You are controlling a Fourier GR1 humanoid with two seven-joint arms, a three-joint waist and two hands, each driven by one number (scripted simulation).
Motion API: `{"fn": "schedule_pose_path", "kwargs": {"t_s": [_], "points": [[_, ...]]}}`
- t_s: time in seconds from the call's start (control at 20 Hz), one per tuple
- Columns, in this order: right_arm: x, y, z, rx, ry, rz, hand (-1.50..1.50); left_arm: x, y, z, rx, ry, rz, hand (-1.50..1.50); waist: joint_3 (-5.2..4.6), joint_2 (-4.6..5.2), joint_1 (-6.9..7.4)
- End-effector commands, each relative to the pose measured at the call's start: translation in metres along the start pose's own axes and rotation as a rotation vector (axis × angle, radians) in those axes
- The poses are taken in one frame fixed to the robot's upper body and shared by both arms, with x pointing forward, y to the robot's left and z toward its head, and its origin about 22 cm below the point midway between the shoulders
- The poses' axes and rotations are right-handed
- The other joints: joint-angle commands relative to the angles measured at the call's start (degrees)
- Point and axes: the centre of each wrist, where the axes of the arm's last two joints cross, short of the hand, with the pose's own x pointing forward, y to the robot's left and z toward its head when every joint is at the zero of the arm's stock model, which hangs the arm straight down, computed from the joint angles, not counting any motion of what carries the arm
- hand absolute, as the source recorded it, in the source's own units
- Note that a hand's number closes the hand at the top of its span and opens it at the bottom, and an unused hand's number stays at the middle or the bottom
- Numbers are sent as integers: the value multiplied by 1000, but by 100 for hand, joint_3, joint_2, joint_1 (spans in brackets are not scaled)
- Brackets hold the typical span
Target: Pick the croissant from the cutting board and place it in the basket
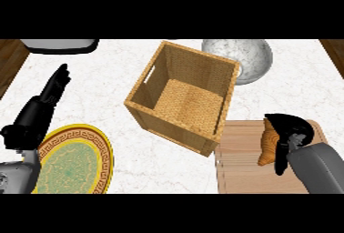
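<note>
- While the right hand (290,132) is curling its fingers round the croissant (270,146) on the cutting board (242,159), lifting straight up looks wise before crossing to the basket (184,98) just beside.
- Left hand (47,98) is resting open above the plate (74,161), fingers straight, over the desk (101,82).

Bright even light; soft shadow inside basket (176,98).

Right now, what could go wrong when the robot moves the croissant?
The right hand curls over the croissant, hiding part of it, so it might slip out when lifted. The basket has tall walls right beside the cutting board; a low carry could bump its near corner.
</note>
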Motion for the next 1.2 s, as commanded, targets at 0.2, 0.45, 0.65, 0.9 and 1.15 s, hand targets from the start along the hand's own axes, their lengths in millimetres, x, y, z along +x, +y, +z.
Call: {"fn": "schedule_pose_path", "kwargs": {"t_s": [0.2, 0.45, 0.65, 0.9, 1.15], "points": [[8, 13, -15, 45, 10, -54, 150, -7, 21, 0, 0, -6, 14, 0, 0, 4, 14], [9, 26, -33, 7, -10, 9, 150, -1, 0, -9, -10, -5, -6, 0, 3, 14, 42], [1, 36, -30, -6, -70, 49, 150, 2, 3, -7, -8, -14, 13, 0, 2, 6, 28], [-27, 46, -19, -190, -39, 0, 150, 9, -11, -7, 8, 1, 12, 0, 2, -15, -41], [-92, 44, 10, -412, 24, -144, 150, -15, -9, 18, 15, 22, 0, 0, -2, -49, -158]]}}
